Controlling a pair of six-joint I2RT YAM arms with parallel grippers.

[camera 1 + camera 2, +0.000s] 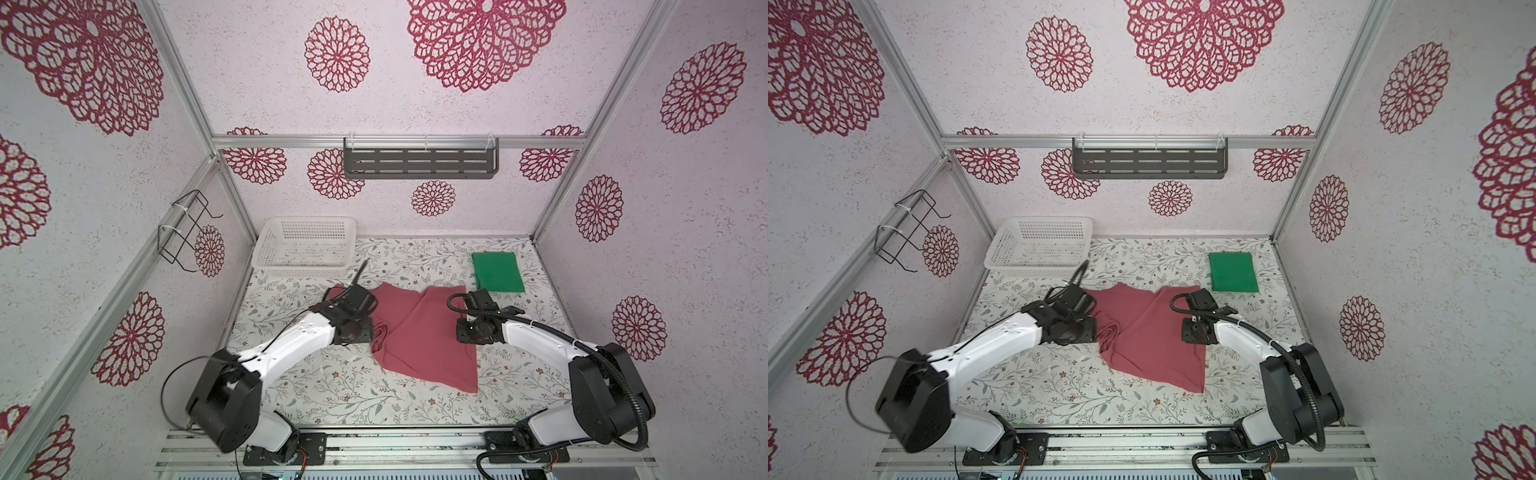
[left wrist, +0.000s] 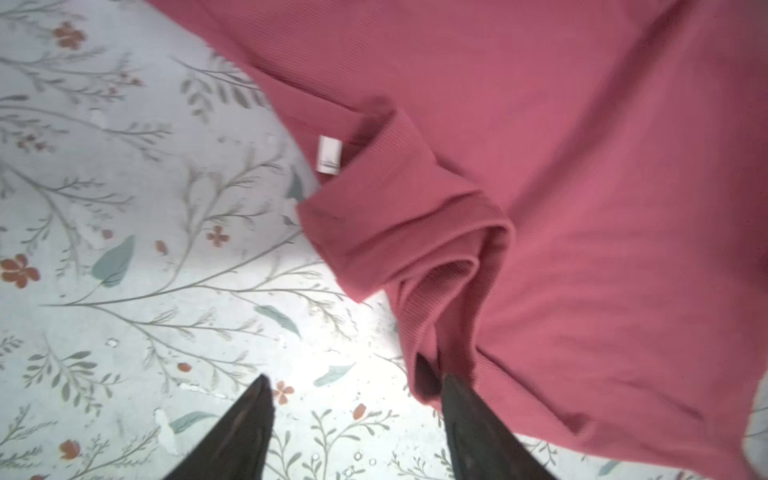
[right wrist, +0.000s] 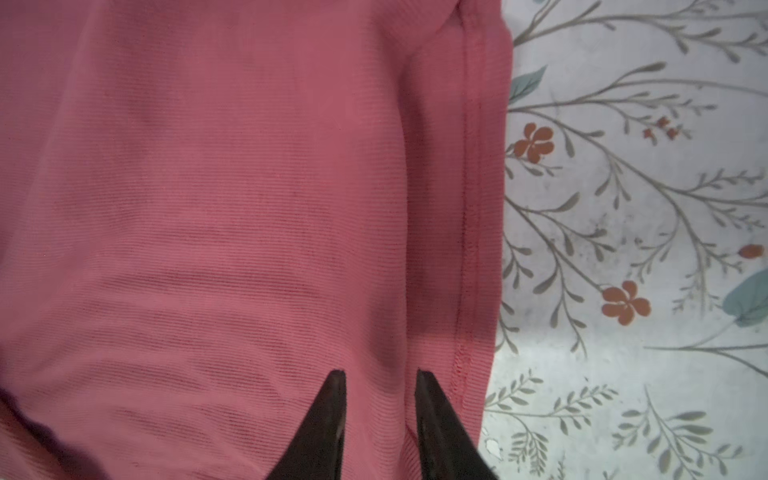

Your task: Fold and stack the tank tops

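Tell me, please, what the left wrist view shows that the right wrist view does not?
Only the left wrist view: a white label, bunched straps and the open left gripper. Only the right wrist view: a stitched hem and the right gripper, jaws slightly apart. Both: the rose-red tank top on the floral table cover.

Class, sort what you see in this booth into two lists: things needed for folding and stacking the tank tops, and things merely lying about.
Needed: dusty rose-red knit tank top, lying loose; bright green knit tank top, folded.
Lying about: white perforated plastic basket; dark grey slotted wall shelf.
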